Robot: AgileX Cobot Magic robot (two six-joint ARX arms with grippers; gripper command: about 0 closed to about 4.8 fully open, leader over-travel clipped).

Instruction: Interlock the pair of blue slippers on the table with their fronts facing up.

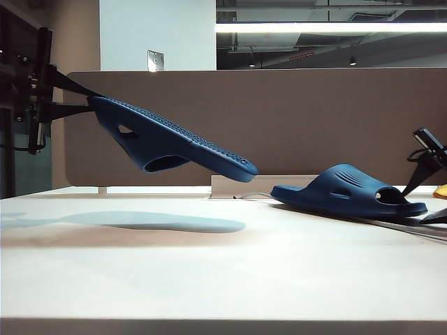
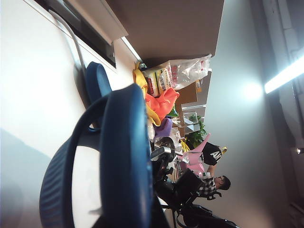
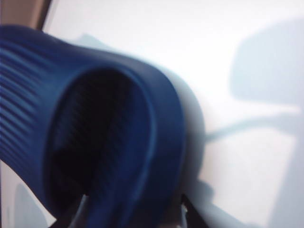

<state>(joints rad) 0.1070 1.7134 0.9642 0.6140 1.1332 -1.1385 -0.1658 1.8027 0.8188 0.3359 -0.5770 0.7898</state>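
Observation:
One blue slipper [image 1: 174, 139] hangs in the air at the left, sole with dotted tread turned up and heel tilted down toward the middle. My left gripper [image 1: 94, 103] is shut on its toe end; in the left wrist view this slipper [image 2: 126, 156] fills the foreground. The other blue slipper [image 1: 349, 190] lies upright on the table [image 1: 209, 272] at the right. My right gripper [image 1: 421, 199] is at its near end, one finger above the footbed and one below the sole. In the right wrist view the slipper [image 3: 118, 118] lies between the open gripper's [image 3: 135, 209] fingers.
A brown partition [image 1: 314, 118] closes the back of the table, with a pale rail [image 1: 230, 185] at its foot. A yellow object [image 1: 441, 192] shows at the far right edge. Colourful items and bags [image 2: 164, 90] lie beyond the table's end.

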